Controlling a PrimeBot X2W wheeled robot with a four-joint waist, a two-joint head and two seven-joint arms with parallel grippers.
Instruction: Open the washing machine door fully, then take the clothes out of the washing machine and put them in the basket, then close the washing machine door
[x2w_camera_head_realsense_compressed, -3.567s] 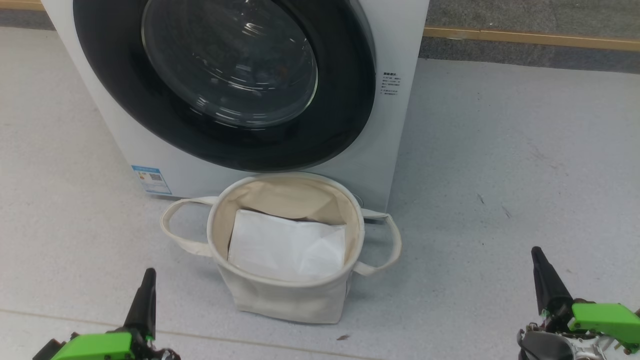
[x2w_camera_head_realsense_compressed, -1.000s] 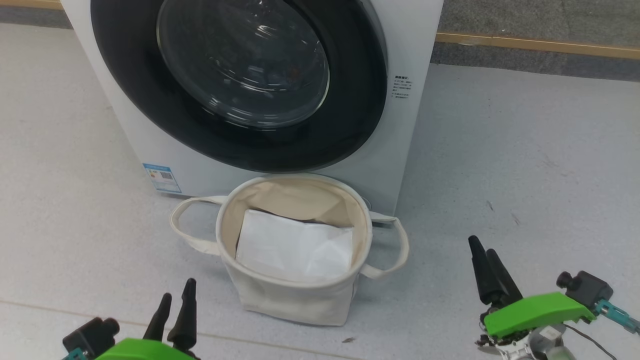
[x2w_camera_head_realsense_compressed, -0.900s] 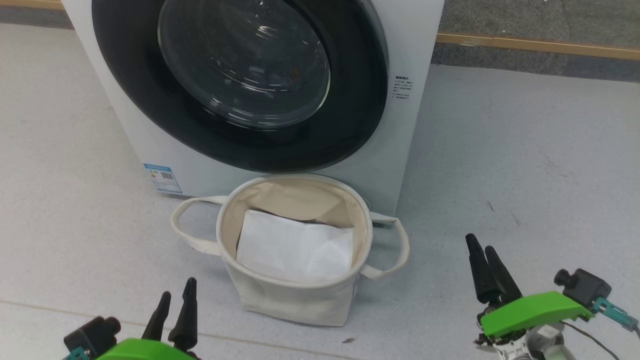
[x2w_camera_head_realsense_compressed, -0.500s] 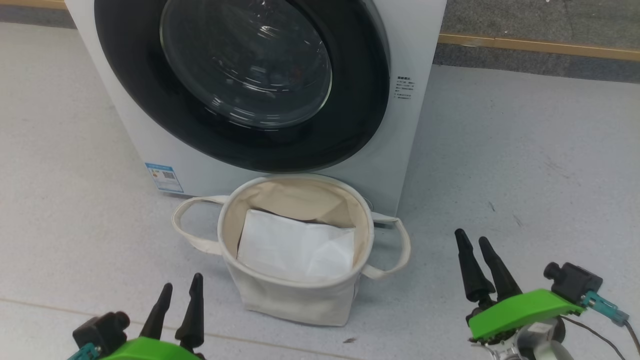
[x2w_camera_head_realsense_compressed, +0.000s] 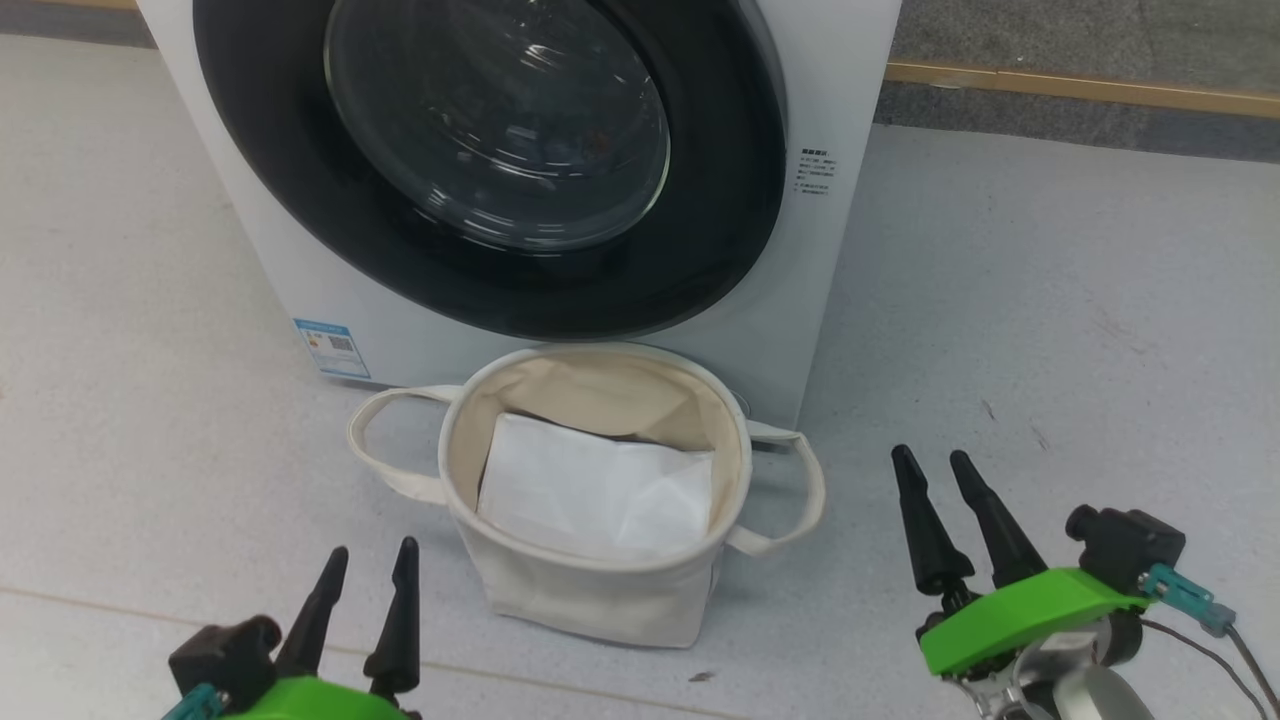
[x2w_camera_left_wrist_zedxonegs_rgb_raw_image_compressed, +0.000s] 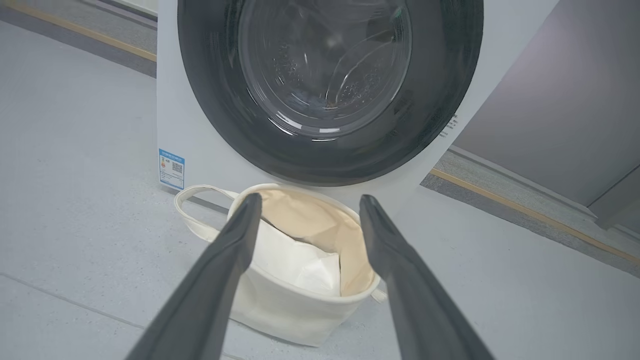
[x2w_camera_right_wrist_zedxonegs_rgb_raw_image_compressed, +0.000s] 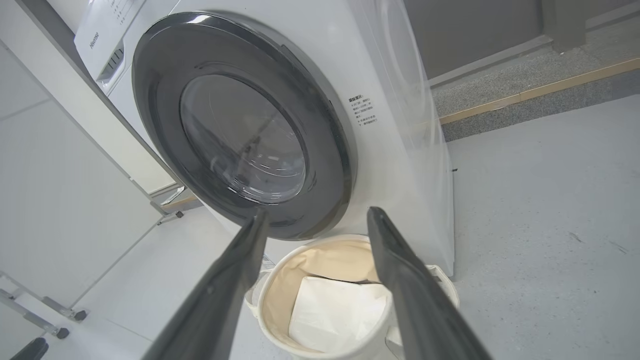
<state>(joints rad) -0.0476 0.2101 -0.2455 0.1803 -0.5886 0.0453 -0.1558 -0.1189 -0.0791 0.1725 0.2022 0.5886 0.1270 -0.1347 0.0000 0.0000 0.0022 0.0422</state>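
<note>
Scene: a white front-loading washing machine (x2w_camera_head_realsense_compressed: 822, 260) stands on a pale grey speckled floor (x2w_camera_head_realsense_compressed: 1050, 300) and takes up the upper left and centre of the head view.
Door: the large round washing machine door (x2w_camera_head_realsense_compressed: 497, 120), a wide glossy black rim around a bulging clear glass centre, lies shut and flat against the machine's front.
Clothes: in the left wrist view the clothes (x2w_camera_left_wrist_zedxonegs_rgb_raw_image_compressed: 322, 102) show through the glass as a dim bluish patch with a brown-orange fleck, low in the drum; it is too murky to make out more.
Basket: a small round cream canvas basket (x2w_camera_head_realsense_compressed: 590, 600) with two loop handles stands upright on the floor at the centre of the head view, directly below the door and just in front of the machine.
Inside the basket: a plain white folded sheet (x2w_camera_head_realsense_compressed: 595, 490) lies in it.
Label: a small blue label (x2w_camera_head_realsense_compressed: 333, 347) sits on the machine's lower left corner.
Left gripper: the left gripper (x2w_camera_head_realsense_compressed: 373, 548), green-bodied with two dark fingers, shows at the lower left, fingers apart and empty, pointing towards the basket and door.
Right gripper: the right gripper (x2w_camera_head_realsense_compressed: 930, 455) shows at the lower right, fingers apart and empty, near the basket's right handle but not touching it.
Background: a tan strip (x2w_camera_head_realsense_compressed: 1080, 88) runs along the floor's far edge at the upper right.
</note>
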